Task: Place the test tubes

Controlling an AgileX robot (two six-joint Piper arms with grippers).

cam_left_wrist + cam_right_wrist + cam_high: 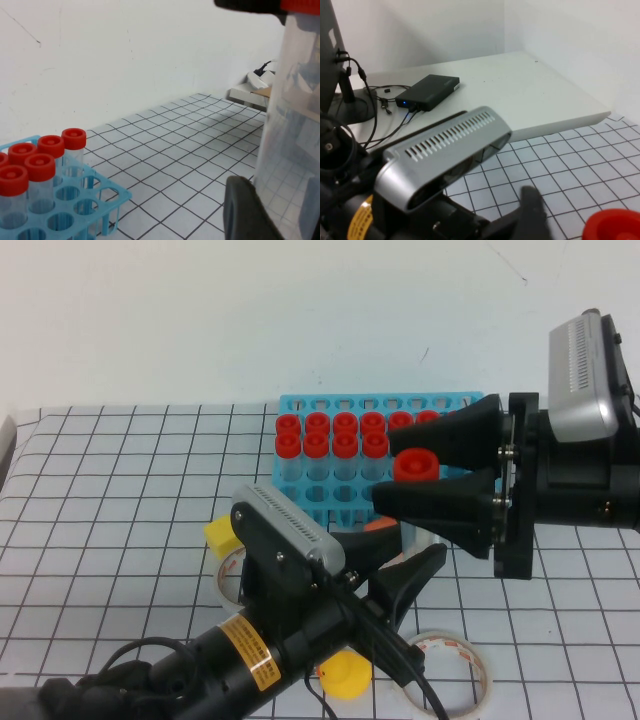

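high view: my l jaws [400, 552] sit low at centre, just in front of the blue rack [300, 405]. my r jaws [390, 468] reach in from the right, over the rack's right part. the test tube [416, 465] stands btwn the r jaws w/ its red top showing. part of its clear body shows below my lower r finger, at the l jaws. the r jaws are spread, 1 finger above that top and 1 below, both very near it. the rack's 2 back rows hold red-capped tubes [330, 435], and the front holes look empty. 2 tape rolls [455, 660] and yellow bits [345, 677] lie on the gridded surface [120, 500] near my l arm.

l wrist view: the clear tube body fills the right edge, very close, w/ a dark finger against its lower part. so i judge the l jaws are pinching it. a dark part sits over the red top; can't tell whose. the rack corner and 5 capped tubes show at the other side.

r wrist view: the red top is in 1 corner w/ a clear gap to my dark r finger, so no r grip yet. the l arm's silver camera housing [445, 150] is right below me.

risks: looks like a handover.
- if l lets go before r clamps, the tube drops onto the rack or surface.
- an off-centre r pinch on the round top could tilt or squirt it out.
- the arms are crowded, so a small drift could bump the housing or the racked tubes.
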